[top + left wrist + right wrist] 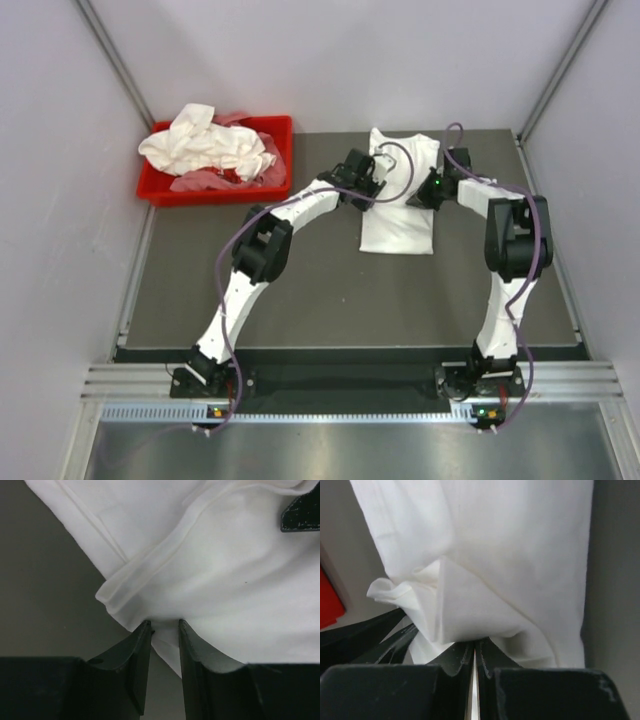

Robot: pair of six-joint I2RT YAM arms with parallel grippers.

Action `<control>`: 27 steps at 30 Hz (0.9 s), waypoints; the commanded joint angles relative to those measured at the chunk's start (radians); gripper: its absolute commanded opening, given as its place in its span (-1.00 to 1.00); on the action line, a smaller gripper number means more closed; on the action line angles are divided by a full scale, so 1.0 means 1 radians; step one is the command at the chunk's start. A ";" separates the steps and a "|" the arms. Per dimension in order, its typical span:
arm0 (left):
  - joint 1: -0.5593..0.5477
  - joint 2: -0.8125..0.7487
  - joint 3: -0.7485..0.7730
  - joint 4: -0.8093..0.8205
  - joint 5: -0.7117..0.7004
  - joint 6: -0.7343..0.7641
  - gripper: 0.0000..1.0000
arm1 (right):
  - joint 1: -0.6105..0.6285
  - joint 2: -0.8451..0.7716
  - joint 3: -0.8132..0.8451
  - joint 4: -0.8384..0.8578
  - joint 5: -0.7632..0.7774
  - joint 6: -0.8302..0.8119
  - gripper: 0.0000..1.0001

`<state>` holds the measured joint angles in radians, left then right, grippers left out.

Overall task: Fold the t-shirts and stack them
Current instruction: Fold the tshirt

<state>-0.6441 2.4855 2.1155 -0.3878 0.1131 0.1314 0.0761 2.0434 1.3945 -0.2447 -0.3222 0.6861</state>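
Note:
One white t-shirt point(398, 222) lies partly folded at the back middle of the dark table point(300, 300). My left gripper point(370, 186) is at its left edge. In the left wrist view its jaws point(164, 626) stand a little apart, with a folded corner of the shirt point(225, 580) between the tips. My right gripper point(426, 194) is at the shirt's right side. In the right wrist view its jaws point(474, 644) are pressed together on a bunched fold of the shirt point(485, 555). More white t-shirts point(205, 145) lie crumpled in a red bin.
The red bin point(283, 160) stands at the back left of the table. Grey walls and metal posts close in the sides and back. The left arm's elbow point(262, 245) hangs over the table's middle left.

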 commanded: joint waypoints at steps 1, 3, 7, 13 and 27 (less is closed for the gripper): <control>0.008 0.021 0.075 0.076 -0.061 0.002 -0.29 | -0.010 0.040 0.069 0.078 0.063 0.046 -1.00; 0.006 0.041 0.086 0.076 -0.078 0.002 -0.28 | -0.018 0.057 0.080 0.078 0.089 0.056 -1.00; 0.006 0.058 0.115 0.081 -0.099 0.010 -0.23 | -0.036 0.038 0.051 0.117 0.140 0.089 -1.00; 0.006 0.041 0.135 0.090 -0.095 0.002 0.01 | -0.067 0.014 0.051 0.098 0.190 0.081 -1.00; -0.106 -0.319 -0.213 -0.002 0.117 0.256 0.15 | -0.110 -0.251 -0.021 -0.169 0.218 -0.108 0.27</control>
<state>-0.6685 2.3310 2.0026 -0.3859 0.1745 0.2314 -0.0246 1.9285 1.4258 -0.3229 -0.1318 0.6380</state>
